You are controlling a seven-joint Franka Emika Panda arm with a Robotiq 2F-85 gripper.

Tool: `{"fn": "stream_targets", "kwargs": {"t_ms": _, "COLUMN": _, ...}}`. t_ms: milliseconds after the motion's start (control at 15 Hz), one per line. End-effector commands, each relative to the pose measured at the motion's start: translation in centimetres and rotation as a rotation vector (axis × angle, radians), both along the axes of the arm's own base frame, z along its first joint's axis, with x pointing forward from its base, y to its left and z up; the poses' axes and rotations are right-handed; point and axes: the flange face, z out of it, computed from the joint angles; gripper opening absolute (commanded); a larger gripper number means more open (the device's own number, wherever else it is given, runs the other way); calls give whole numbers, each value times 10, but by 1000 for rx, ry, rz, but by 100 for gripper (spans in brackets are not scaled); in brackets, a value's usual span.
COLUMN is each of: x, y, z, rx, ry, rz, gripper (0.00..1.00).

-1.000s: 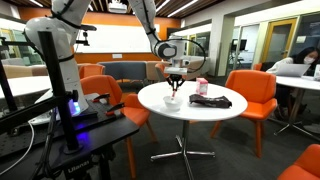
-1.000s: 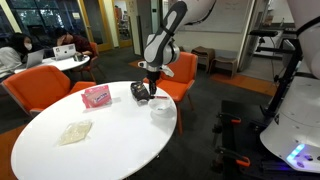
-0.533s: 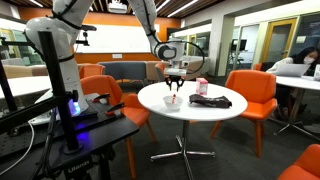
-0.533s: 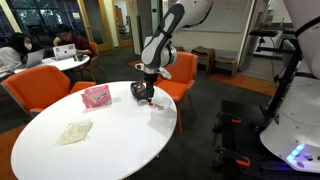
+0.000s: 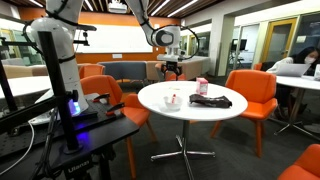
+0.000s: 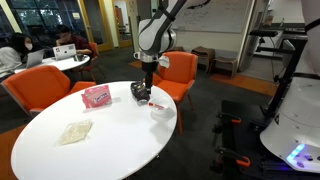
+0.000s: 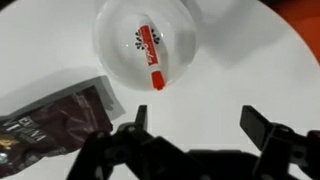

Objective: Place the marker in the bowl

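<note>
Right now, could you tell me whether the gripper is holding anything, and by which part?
Nothing is held. The gripper hangs open and empty, and the slim red marker lies inside the small round white bowl.

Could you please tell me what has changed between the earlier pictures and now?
The claw has lifted from just above the bowl and now hangs open, well clear of it. The marker lies inside the bowl, free of the claw; earlier the claw still held it. The bowl, the pink-and-white carton and the dark bundle have not moved.
</note>
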Motion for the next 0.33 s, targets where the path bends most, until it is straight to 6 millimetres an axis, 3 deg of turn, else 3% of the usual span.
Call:
{"fn": "stream_targets", "kwargs": {"t_ms": 0, "x": -14, "y": 11, "z": 26, "rx": -96, "ry": 73, "rz": -160, "gripper": 100}}
{"fn": "stream_targets", "kwargs": {"t_ms": 267, "x": -15, "y": 19, "z": 34, "rx": -149, "ry": 103, "rz": -203, "gripper": 100}}
